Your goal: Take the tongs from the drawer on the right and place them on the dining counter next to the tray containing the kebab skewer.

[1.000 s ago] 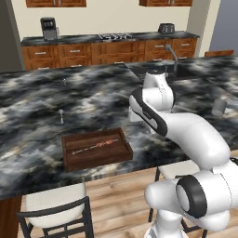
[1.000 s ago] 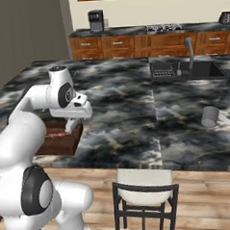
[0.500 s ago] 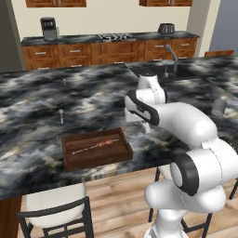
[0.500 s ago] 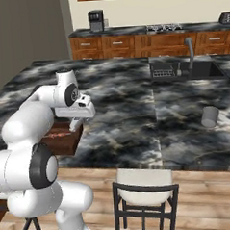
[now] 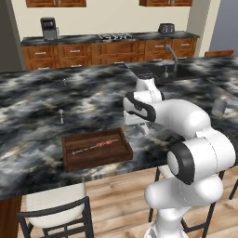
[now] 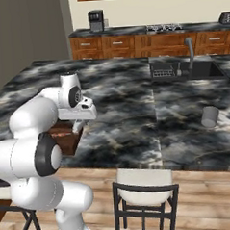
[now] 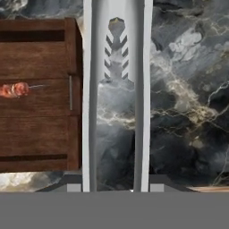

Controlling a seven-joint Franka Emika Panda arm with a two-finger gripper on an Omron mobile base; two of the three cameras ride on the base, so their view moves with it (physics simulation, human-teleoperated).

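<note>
My pincer point(image 7: 115, 190) is clamped on the tongs point(image 7: 116, 103), two long silver arms with a slotted tip. I hold them low over the black marbled counter point(image 7: 188, 112), just right of the tray point(image 7: 40, 58), so they land beside the skewer point(image 7: 18, 89).

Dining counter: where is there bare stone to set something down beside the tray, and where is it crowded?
On the dining counter, bare stone lies right of the tray, between its rim and the grey cup; the tool hangs over it, shut on the tongs. More lies between tray and small utensil. The tray's near side sits close to the counter edge.
</note>
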